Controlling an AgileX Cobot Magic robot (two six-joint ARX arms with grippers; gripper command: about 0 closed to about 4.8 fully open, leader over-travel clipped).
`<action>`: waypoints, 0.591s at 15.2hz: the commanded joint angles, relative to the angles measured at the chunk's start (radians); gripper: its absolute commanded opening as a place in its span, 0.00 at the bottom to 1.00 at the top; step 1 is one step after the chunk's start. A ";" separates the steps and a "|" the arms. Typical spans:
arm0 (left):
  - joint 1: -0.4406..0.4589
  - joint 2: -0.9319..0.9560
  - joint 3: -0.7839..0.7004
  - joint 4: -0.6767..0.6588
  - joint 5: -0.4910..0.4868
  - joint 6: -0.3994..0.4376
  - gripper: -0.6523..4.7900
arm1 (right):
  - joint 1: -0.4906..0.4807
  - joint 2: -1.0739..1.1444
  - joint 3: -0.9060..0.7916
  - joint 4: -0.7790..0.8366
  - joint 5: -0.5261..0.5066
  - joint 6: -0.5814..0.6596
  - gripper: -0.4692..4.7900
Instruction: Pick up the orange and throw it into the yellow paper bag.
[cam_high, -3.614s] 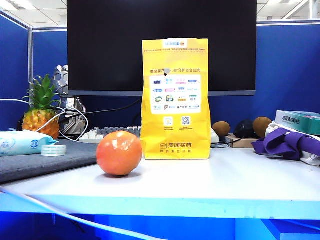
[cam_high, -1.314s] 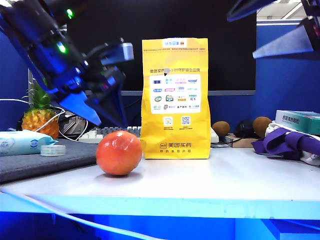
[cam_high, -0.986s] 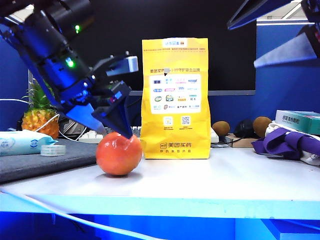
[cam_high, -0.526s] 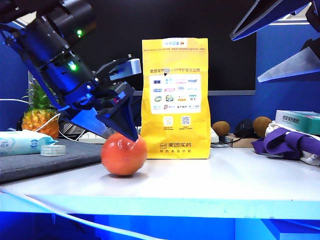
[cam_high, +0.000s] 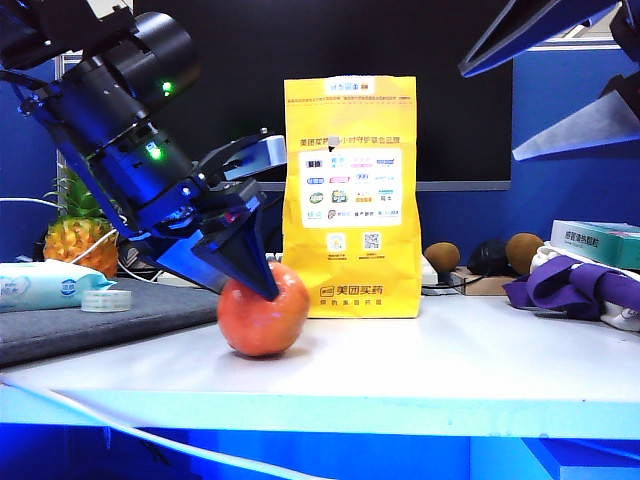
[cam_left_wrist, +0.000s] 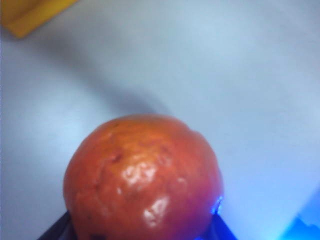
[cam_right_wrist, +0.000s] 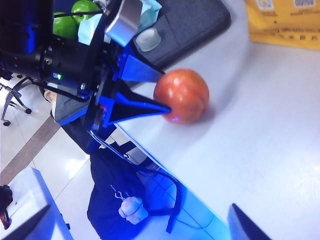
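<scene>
The orange (cam_high: 265, 325) rests on the white table just left of the yellow paper bag (cam_high: 350, 200), which stands upright with its top folded. My left gripper (cam_high: 268, 285) reaches down from the left and is shut on the orange. The left wrist view shows the orange (cam_left_wrist: 142, 180) filling the space between both fingers of the left gripper (cam_left_wrist: 140, 231). The right wrist view looks down on the orange (cam_right_wrist: 182, 95) with the left gripper (cam_right_wrist: 163, 91) clamped on it. The bag's bottom edge (cam_right_wrist: 285, 22) shows beyond it. My right gripper (cam_high: 490, 112) hangs open high at the upper right.
A wipes pack (cam_high: 45, 285) and a tape roll (cam_high: 107, 300) sit on a grey mat (cam_high: 120, 320) at left, with a pineapple behind it. Brown fruits (cam_high: 442, 257), a purple cloth (cam_high: 575, 285) and a box (cam_high: 600, 240) lie at right. A dark monitor stands behind.
My left gripper came down from the left over the orange and shut on it. The orange shifted right, toward the bag. The right gripper came into view high at the upper right.
</scene>
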 joint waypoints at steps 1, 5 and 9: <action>-0.001 -0.006 0.036 -0.009 0.042 0.014 0.50 | 0.000 -0.001 0.003 0.023 -0.006 0.000 1.00; -0.001 -0.121 0.145 -0.106 0.080 0.077 0.50 | 0.000 -0.001 0.003 0.034 0.003 0.000 1.00; -0.001 -0.302 0.243 -0.132 0.062 0.174 0.50 | 0.000 -0.001 0.003 0.123 0.017 0.001 1.00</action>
